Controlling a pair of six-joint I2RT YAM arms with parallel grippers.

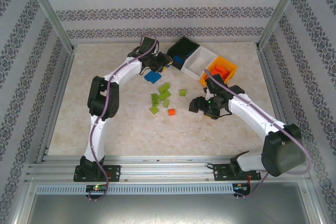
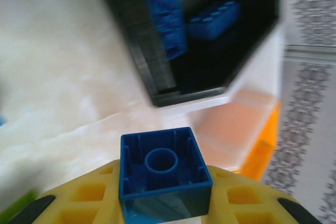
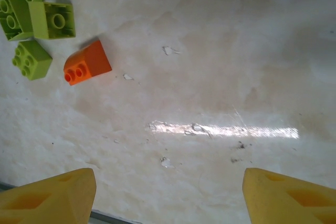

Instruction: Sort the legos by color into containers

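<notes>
Clamping tightly, left end effector (image 2: 166, 209) holds blue lego (image 2: 164, 169).

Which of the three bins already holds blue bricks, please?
The black bin at the row's left end: blue bricks lie inside it, while the orange-yellow bin holds orange bricks.

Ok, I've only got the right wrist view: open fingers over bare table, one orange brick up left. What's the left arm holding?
Observer: The left gripper is shut on a blue brick, just in front of the black bin.
Operator: Anything in that bin?
Observer: Yes, two blue bricks lie inside it.
Operator: Where should this orange brick go?
Observer: The orange-yellow bin, at the right end of the row, holds orange bricks.
</notes>
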